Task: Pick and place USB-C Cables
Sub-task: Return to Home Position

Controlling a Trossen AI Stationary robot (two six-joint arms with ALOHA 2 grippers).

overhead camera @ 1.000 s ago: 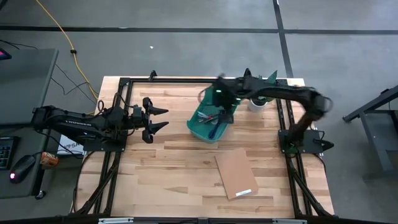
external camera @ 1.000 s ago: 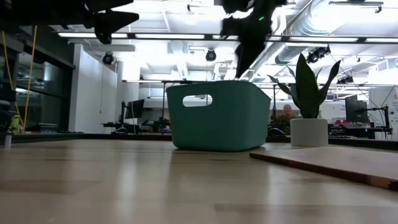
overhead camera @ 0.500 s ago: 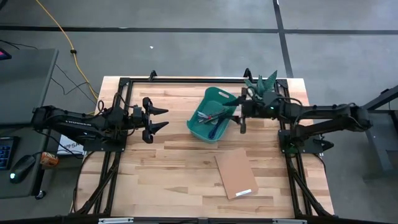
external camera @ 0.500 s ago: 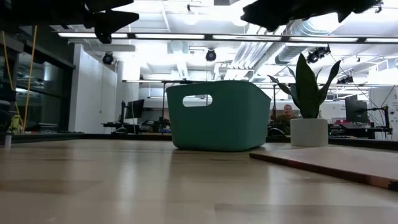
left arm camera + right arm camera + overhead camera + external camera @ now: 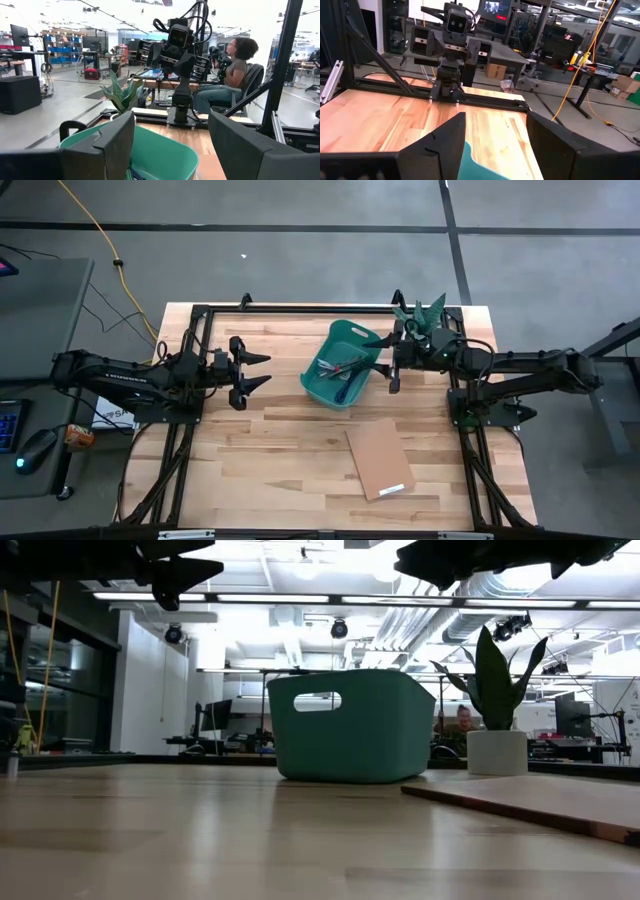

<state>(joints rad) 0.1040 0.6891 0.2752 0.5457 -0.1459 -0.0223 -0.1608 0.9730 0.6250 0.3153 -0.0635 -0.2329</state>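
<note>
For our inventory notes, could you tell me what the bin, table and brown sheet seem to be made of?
Bin: likely moulded plastic, smooth teal walls, cut-out handle.
Table: wood, jointed pale strips, light sheen.
Sheet: probably cardboard, matt brown, thin and flat.

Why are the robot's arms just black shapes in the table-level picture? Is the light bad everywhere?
Low view: bright ceiling lights sit behind the left gripper and right gripper, so both show as black silhouettes; the table carries a pale sheen. High view: light is even, the teal bin and cardboard sheet casting only faint shadows.
</note>
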